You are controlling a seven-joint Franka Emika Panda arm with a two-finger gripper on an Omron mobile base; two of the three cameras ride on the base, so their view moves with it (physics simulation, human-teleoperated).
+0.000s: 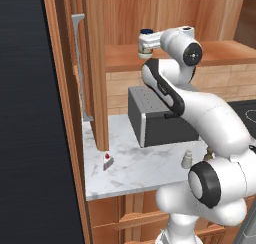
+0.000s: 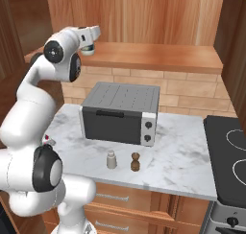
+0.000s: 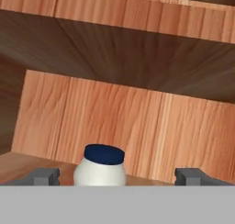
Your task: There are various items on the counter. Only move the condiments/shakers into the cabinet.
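A: Can you read any words on the white jar (image 3: 100, 167)?

B: No. I see its dark blue lid, but its lower part is cut off in the hand view. Any label is too small to read.

A: Where is the jar?

B: It stands on the cabinet shelf (image 1: 220, 53), near the left end, with the wood back panel behind it.

A: Do the jaws hold it?

B: No. The gripper (image 3: 117, 177) has its jaws wide open, one finger on each side of the jar, not touching it.

A: Is there room on the shelf?

B: Yes, lots of bare plank to the right.

A: What is on the counter (image 2: 182, 161)?

B: The grey shaker (image 2: 111, 159) and brown pepper mill (image 2: 135, 162) stand near each other by the front edge, before the toaster oven (image 2: 120, 113). The red-topped wedge (image 1: 106, 161) sits near the left wall. In the left base view the arm partly hides the mill.
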